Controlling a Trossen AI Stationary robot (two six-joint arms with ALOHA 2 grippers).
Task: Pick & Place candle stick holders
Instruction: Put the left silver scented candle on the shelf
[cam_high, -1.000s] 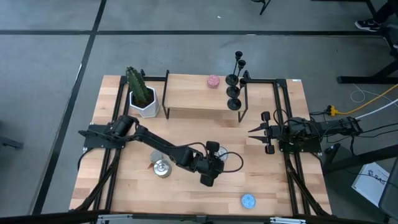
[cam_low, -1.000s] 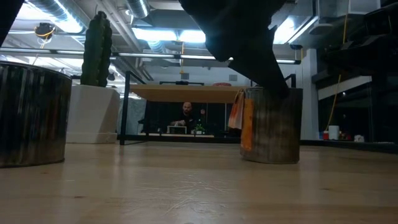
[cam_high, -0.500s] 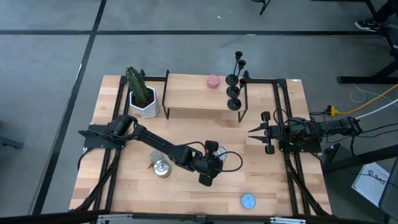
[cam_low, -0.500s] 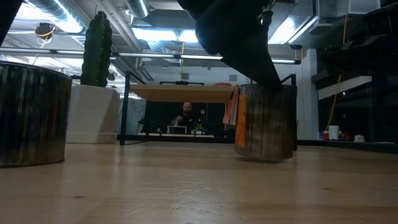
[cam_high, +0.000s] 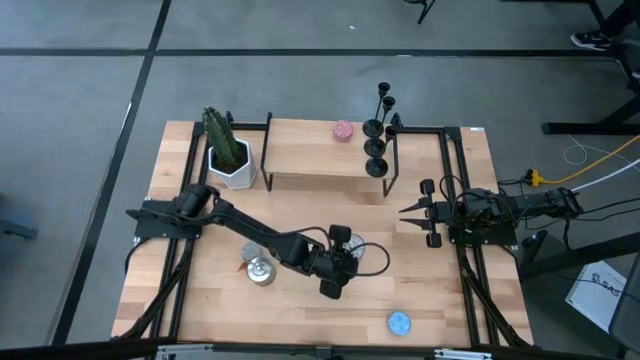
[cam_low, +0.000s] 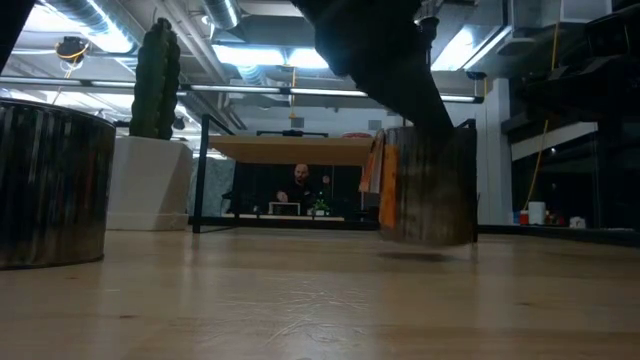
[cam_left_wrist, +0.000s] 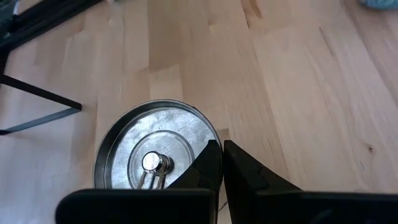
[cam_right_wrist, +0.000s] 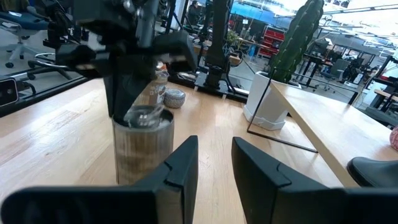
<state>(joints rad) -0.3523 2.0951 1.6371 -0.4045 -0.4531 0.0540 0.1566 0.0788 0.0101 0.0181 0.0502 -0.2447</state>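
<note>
Candle stick holders (cam_high: 377, 130): matte black, standing close together at the right end of the raised wooden shelf (cam_high: 310, 150), at the far side of the table; no gripper near them.
Blue disc (cam_high: 399, 322): lying flat near the front edge of the table (cam_high: 440, 300), right of centre.
Second tin (cam_high: 260, 270): standing on the table front left, beside the left arm.
Left gripper (cam_high: 345, 258): at mid-table, fingers pinched narrow on the rim of the silver tin (cam_left_wrist: 149, 155), one finger inside the wall and one outside.
Silver tin, position: in the low view its underside appears just off the tabletop, with a shadow beneath.
Right gripper (cam_high: 412, 212): at the right edge of the table, pointing toward centre, fingers apart and holding nothing.
Cactus (cam_high: 222, 138): in a white pot, far left, beside the shelf.
Pink object (cam_high: 343, 130): on the shelf, left of the holders.
Person (cam_low: 300, 185): in the room beyond the table.
</note>
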